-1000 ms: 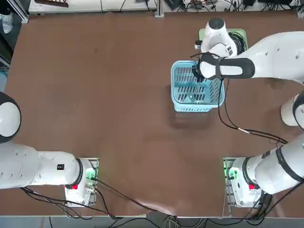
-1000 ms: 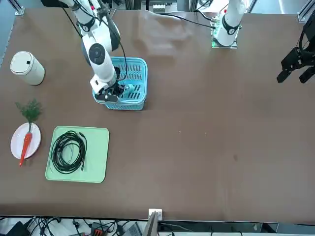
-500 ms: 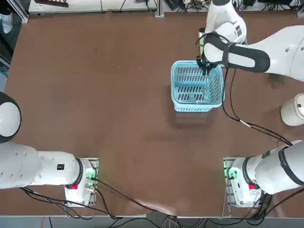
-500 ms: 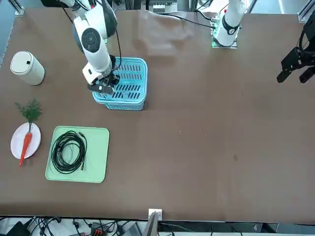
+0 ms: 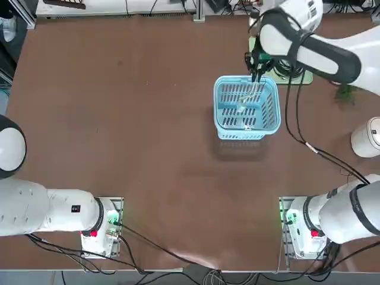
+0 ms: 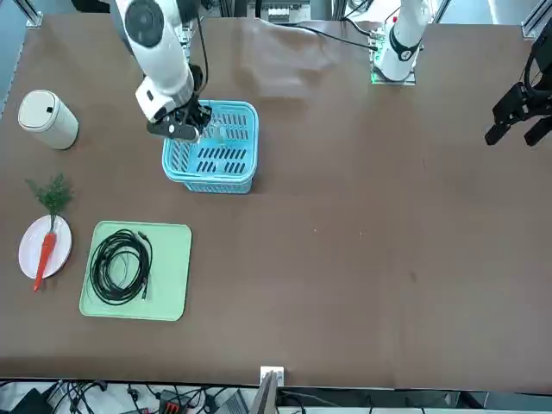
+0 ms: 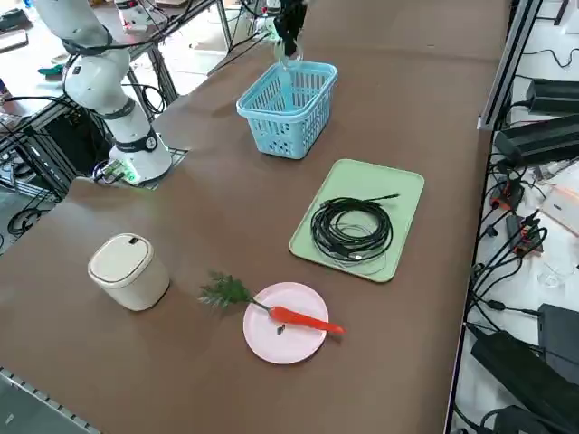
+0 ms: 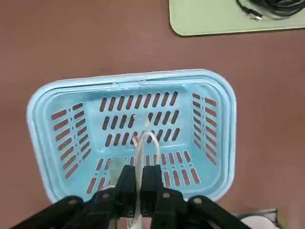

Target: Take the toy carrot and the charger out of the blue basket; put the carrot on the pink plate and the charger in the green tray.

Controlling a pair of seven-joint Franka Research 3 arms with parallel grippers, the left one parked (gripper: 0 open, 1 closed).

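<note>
The right gripper [image 8: 139, 191] is hanging above the far edge of the blue basket [image 5: 221, 113], its fingers [image 8: 155, 183] pressed together and pinching the thin white cord [image 8: 141, 152] of the charger [image 5: 242, 107]. The cord is looping down from the fingertips into the basket, and the pale plug block is dangling at the cord's lower end inside the basket; whether it is touching the slatted bottom cannot be told. The toy carrot [image 7: 303, 319] is lying across the pink plate [image 7: 271, 344], its leafy tuft [image 7: 224, 292] reaching off the rim onto the table, near a white lidded canister [image 7: 127, 269]. The green tray [image 7: 398, 194] is sitting beside the plate, between it and the basket, and is holding a coiled black cable [image 7: 351, 229]. Basket and tray are standing apart, with bare brown table [image 6: 362, 233] between them.
</note>
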